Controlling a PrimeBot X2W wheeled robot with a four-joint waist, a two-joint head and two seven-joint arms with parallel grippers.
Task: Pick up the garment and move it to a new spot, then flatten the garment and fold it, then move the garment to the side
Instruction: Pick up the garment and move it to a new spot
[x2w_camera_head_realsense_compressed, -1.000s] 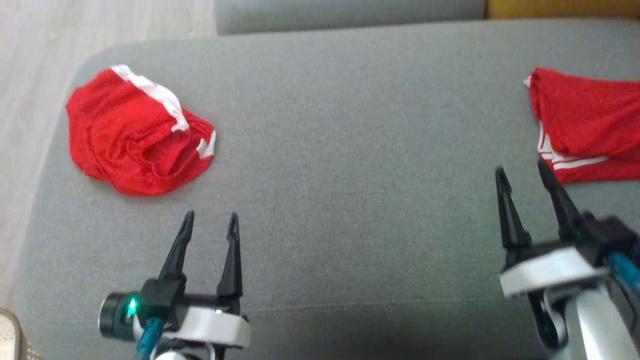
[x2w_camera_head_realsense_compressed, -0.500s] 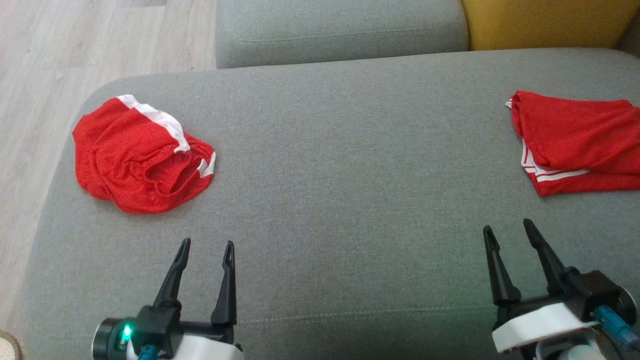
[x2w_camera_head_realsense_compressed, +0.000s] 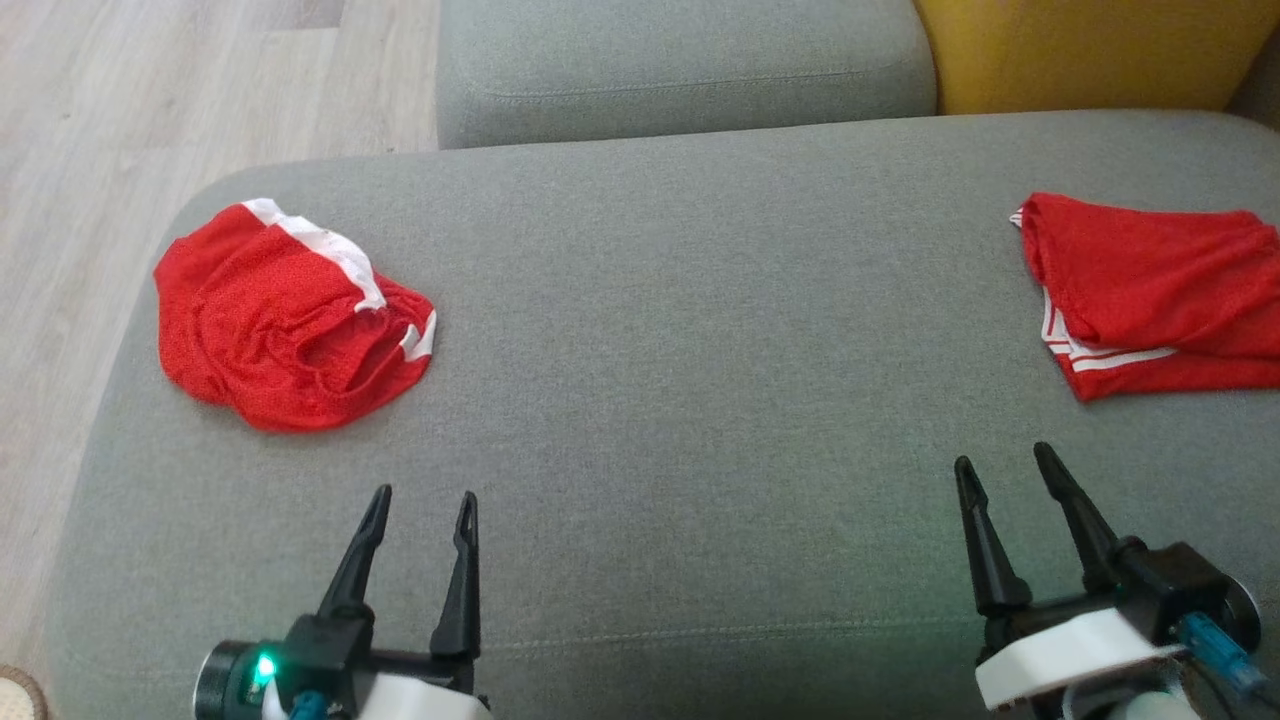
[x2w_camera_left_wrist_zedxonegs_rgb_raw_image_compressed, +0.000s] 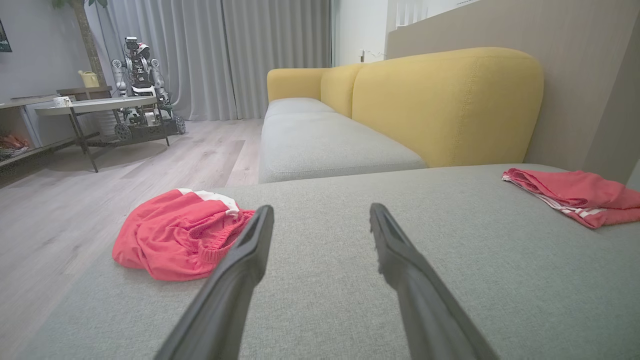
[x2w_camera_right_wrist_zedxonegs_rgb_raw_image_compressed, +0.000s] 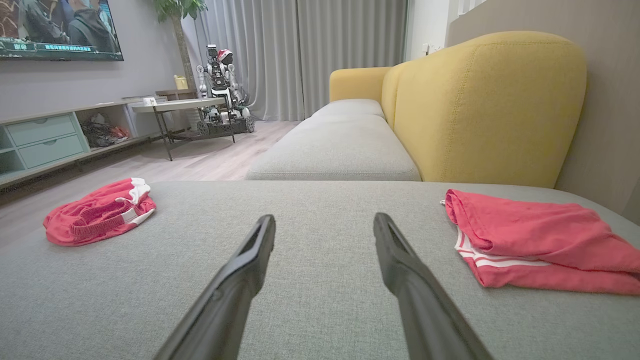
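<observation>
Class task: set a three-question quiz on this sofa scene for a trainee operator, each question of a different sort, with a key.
1. True or false: the left pincer is shut on the crumpled red garment.
2. On which part of the grey cushion does the folded red garment lie? A) the robot's left B) the middle C) the robot's right
3. Fill the gap: the right pincer is ____, with nothing between its fingers.
Key: 1 false, it is open and apart from that garment; 2 C; 3 open.
</observation>
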